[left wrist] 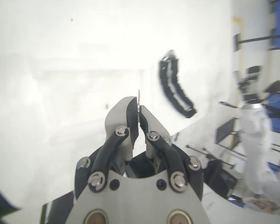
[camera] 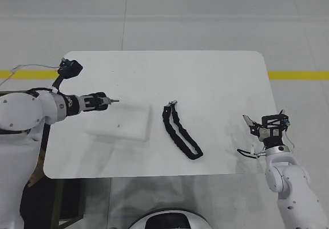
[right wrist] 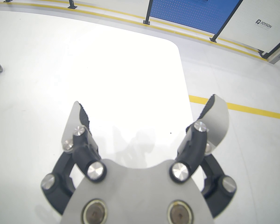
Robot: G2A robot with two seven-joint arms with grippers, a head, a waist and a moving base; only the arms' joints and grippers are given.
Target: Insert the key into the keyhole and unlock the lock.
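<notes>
While the left gripper pinches the key edge-on between its 2 closed fingers, blade pointing out across the table, the lock lies ahead of it near the middle. It is a black chain running diagonally, with its metal end nearest the key. The right gripper hangs wide open and empty by the table's right edge, farther from that end than the left.
</notes>
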